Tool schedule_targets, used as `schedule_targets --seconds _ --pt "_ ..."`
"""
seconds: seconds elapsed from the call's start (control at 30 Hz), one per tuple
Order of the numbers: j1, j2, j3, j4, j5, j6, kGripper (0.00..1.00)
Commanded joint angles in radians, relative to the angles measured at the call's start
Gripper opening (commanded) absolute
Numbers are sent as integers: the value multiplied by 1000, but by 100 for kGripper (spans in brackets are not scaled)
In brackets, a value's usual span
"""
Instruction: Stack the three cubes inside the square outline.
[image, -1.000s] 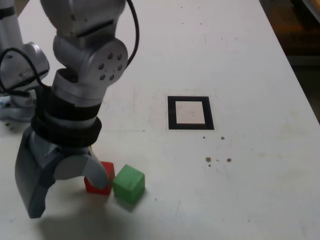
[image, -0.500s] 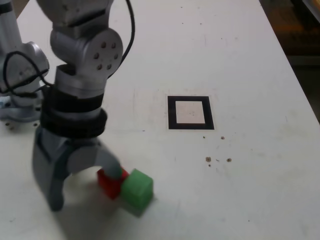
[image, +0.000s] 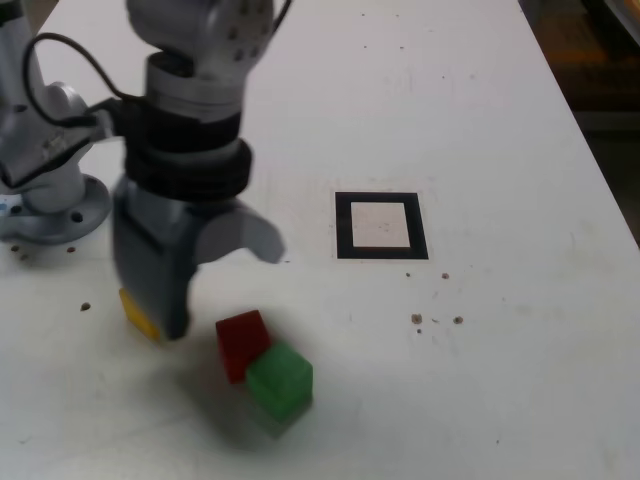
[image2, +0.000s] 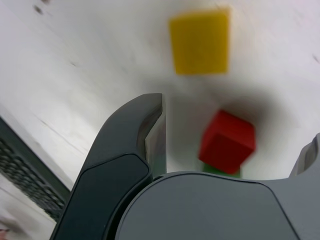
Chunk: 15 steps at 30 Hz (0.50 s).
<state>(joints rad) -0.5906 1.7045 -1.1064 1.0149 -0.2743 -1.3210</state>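
most of the yellow cube sits hidden behind the gripper in the exterior view. in the wrist view the green cube shows only as a sliver beneath the red cube, one gripper finger is cut off at the frame edge, and both cubes blur.

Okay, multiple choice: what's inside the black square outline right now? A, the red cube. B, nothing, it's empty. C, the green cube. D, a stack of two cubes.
B: the square outline shows only its white centre, while the red cube and green cube sit touching nearer the camera, and the yellow cube lies by the open gripper.
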Motion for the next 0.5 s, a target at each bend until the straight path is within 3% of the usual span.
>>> schedule_targets --seconds 0.0,0.47 --pt "7 10 -7 3 14 0 100" --pt "1 24 63 -48 29 2 100"
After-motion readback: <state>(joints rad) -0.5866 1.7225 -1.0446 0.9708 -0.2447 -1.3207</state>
